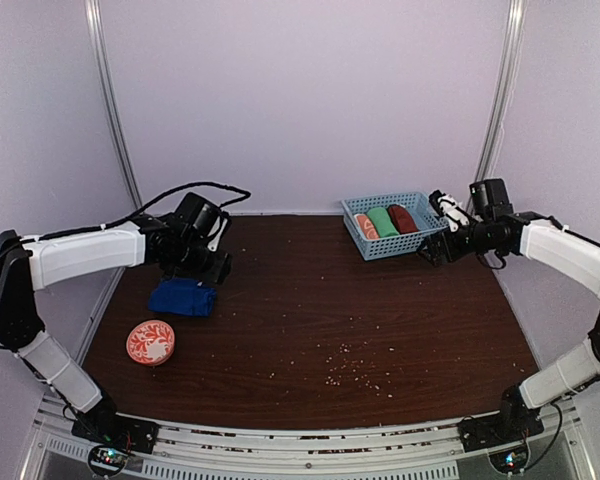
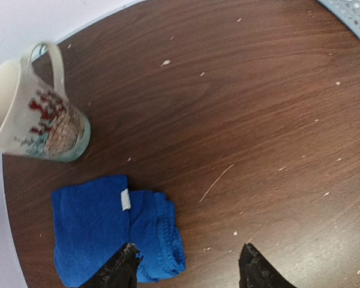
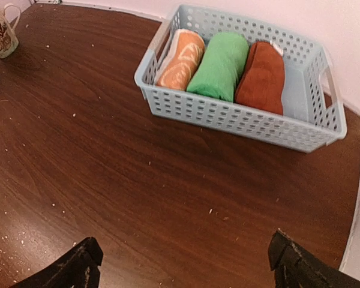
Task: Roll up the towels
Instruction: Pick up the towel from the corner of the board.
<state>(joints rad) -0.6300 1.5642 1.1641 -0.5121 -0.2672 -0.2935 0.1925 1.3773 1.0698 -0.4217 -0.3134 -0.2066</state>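
Cloth is light, soft and floppy, so you cannot push it; pinch through the layers. Blue towel lies loosely folded, not a tight roll, near the tabletop's left edge, close to the mug. Left gripper hovers over it, jaws apart, one finger over the hemmed edge, nothing held. Take that hem at its middle, or it likely sags unevenly. Brown towel sits rolled in the basket near the far right corner. Right gripper gapes wide beside it, empty.

Rust-brown towel lies in the blue basket.
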